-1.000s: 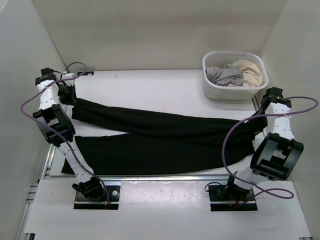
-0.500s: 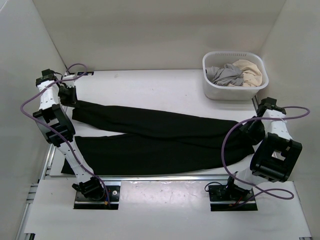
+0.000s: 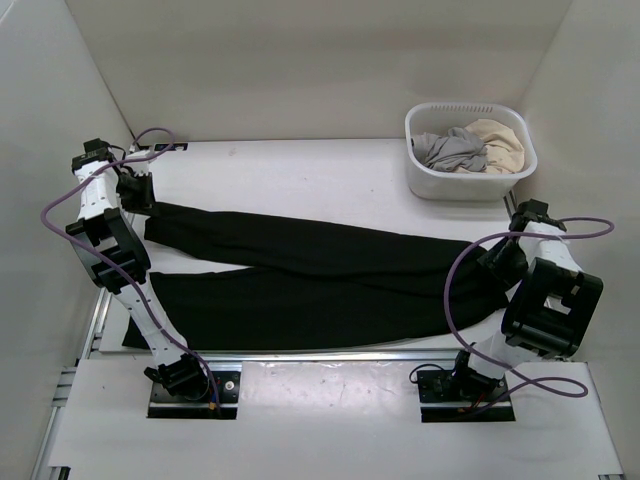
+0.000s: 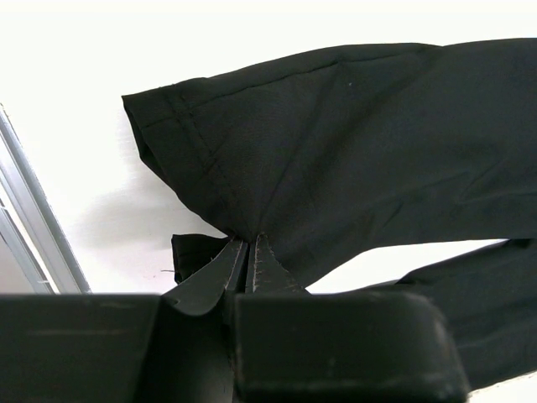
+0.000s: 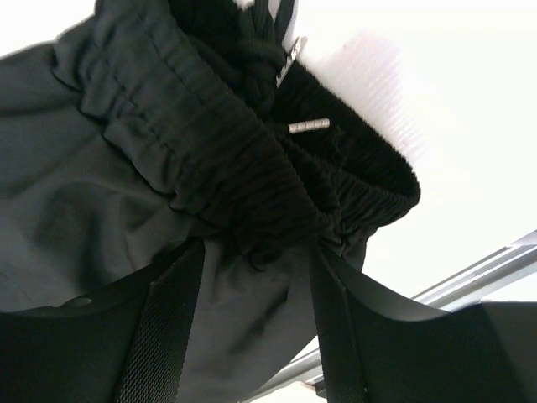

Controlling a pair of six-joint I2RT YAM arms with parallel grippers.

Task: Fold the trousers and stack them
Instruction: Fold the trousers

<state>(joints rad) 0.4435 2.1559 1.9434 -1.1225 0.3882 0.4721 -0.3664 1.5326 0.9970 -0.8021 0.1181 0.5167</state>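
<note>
The black trousers (image 3: 320,270) lie stretched across the table, legs toward the left and waistband at the right. My left gripper (image 3: 137,196) is at the far left, shut on the upper leg just behind its hemmed cuff (image 4: 168,126); its jaws (image 4: 249,241) pinch a fold of the cloth. My right gripper (image 3: 506,262) is at the waistband end. Its fingers (image 5: 164,323) stand wide apart, straddling the gathered elastic waistband (image 5: 235,185), with cloth lying between them. A drawstring with a metal tip (image 5: 309,127) hangs at the waistband.
A white basket (image 3: 418,175) at the back right holds a grey garment (image 3: 450,150) and a beige garment (image 3: 497,140). Metal rails run along the table's left edge (image 4: 33,227) and beside the right gripper (image 5: 478,273). White walls enclose three sides.
My right arm has shifted toward the near edge and lowered over the waistband, which has settled with it. The left gripper and its leg have hardly moved.
</note>
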